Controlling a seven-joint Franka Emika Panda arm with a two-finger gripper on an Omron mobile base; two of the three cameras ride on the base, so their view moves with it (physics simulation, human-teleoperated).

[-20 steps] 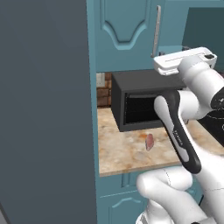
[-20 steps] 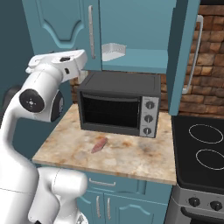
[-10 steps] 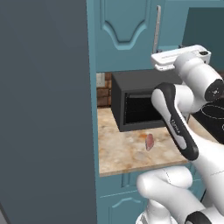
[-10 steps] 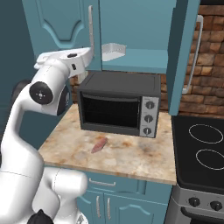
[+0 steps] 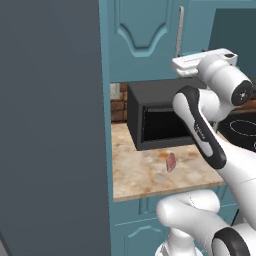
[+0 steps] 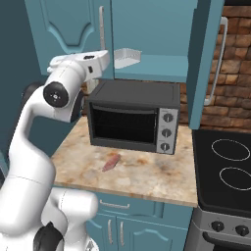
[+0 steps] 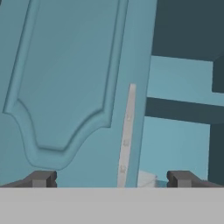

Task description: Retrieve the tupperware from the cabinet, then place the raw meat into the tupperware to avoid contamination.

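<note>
**Up at the wall cabinet, claw spread and holding nothing**

Right now the white arm is raised high, with its hand level with the bottom of the teal upper cabinet [image 6: 73, 24]. In the hand view the gripper [image 7: 110, 178] faces the closed left door, whose arched panel takes up most of the left, and the door's long silver bar handle [image 7: 126, 140] runs up just right of centre between the two dark fingertips [image 7: 41, 178]. Those tips stand far apart, the claw fully spread, with nothing between them.

To the right of that closed door the cabinet stands open. The tupperware [image 6: 127, 58], a small pale shallow box, sits on the teal shelf near its left end, just to the right of the robot's hand as seen from the right base view. A pale corner of it peeks in low down in the hand view, right of the handle. The other door [image 6: 206, 54] is swung out toward the room on the right, in front of the brick wall.

Below the shelf a dark toaster oven [image 6: 133, 117] stands on the speckled stone counter [image 6: 147, 181]. The raw meat [image 6: 112, 162] lies on the counter in front of the oven, nearer its left side, apart from it. A black stovetop [image 6: 228, 164] adjoins the counter on the right, and a tall dark grey unit [image 5: 50, 125] rises on the far left.
</note>
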